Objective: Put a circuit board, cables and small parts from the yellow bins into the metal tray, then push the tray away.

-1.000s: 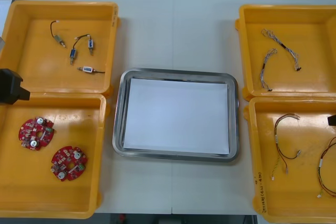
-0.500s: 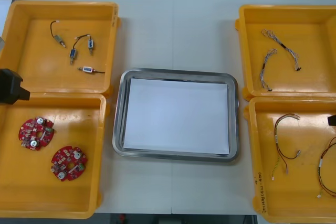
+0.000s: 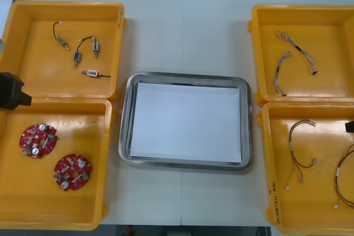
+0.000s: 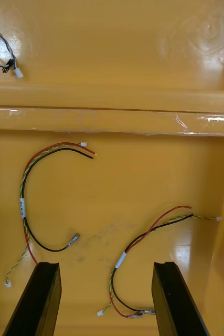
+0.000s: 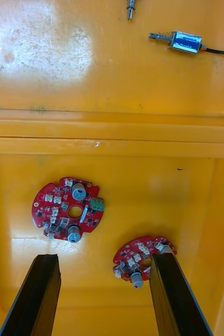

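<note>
Squarely in the middle of the front view sits the rectangular metal tray (image 3: 125,131), shiny at the rim and white inside, on the light table (image 3: 182,31). Four yellow plastic bins flank it. The upper-left bin (image 3: 33,59) holds small metal parts (image 3: 77,56) with black leads. The lower-left bin (image 3: 83,131) holds two round red circuit boards, one (image 3: 38,140) nearer the frame's left edge, the other (image 3: 72,172) lower and closer to the tray. That bin's raised right wall stands between both boards and the tray. In the upper-right bin (image 3: 332,31) lie twisted blue and white cables (image 3: 301,51). In the lower-right bin (image 3: 321,208) lie red, yellow and black cables (image 3: 291,145), likewise walled off from the tray.

At the frame's left edge the left arm (image 3: 11,91) shows as a black block over the seam between the two left bins. The right arm (image 3: 349,127) is a dark corner at the right edge, over the lower-right bin.

Seen from its wrist, the left gripper (image 5: 104,294) hangs above the board bin with its black fingers spread wide and nothing between them. One board lies just beyond the gap, and the other is partly hidden behind one finger (image 5: 174,294). The right gripper (image 4: 106,299) is likewise open above the cable bin. One cable's end lies between its fingers, close to one of them.
</note>
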